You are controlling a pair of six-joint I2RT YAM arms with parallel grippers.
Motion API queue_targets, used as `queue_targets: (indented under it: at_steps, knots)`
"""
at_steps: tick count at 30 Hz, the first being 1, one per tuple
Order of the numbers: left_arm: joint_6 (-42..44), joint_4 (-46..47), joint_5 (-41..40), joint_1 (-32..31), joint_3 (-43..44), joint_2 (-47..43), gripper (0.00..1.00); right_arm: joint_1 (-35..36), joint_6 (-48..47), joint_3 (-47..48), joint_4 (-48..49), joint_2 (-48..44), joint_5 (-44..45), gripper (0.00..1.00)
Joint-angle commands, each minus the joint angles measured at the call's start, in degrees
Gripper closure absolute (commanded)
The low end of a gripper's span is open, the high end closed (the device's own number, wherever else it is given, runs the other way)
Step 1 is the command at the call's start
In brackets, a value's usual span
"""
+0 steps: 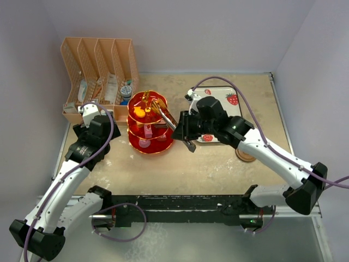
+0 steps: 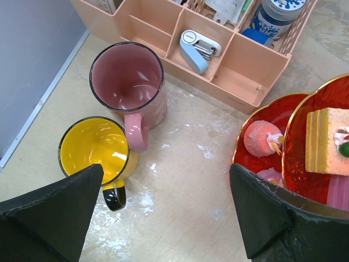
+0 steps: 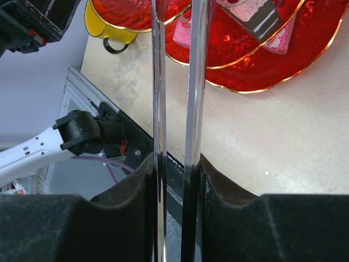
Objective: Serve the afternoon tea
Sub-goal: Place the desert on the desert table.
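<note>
The red three-tier stand [image 1: 148, 124] with gold rims stands mid-table and holds small toy cakes. In the left wrist view a pink mug [image 2: 128, 82] and a yellow mug [image 2: 95, 147] stand upright side by side, left of the stand [image 2: 272, 120]. My left gripper [image 2: 166, 170] hangs open over the bare table between the mugs and the stand, holding nothing. My right gripper [image 3: 174, 164] is shut on metal tongs [image 3: 195, 82]. The tongs [image 1: 166, 119] reach over the stand's top tier. Their tips run out of the right wrist view.
A peach desk organizer [image 1: 101, 68] with small items stands at the back left, just behind the mugs. A white strawberry-print tray [image 1: 228, 99] lies at the back right, under the right arm. A round wooden coaster [image 1: 245, 157] lies near that arm.
</note>
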Motion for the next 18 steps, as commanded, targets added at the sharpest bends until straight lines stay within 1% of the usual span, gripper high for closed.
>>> queue_targets:
  at_steps: [1,5,18]
  knots:
    - [-0.02,1.48,-0.49,-0.19,0.0,-0.52,0.04,0.23,-1.3,3.59,3.1,0.31,0.54,0.7]
    - [-0.03,1.47,-0.49,-0.13,0.01,-0.52,0.04,0.21,-1.32,4.43,2.68,0.75,1.12,0.64]
    - [-0.03,1.46,-0.45,-0.15,0.02,-0.47,0.04,0.26,-0.99,5.67,1.72,-1.58,1.85,0.6]
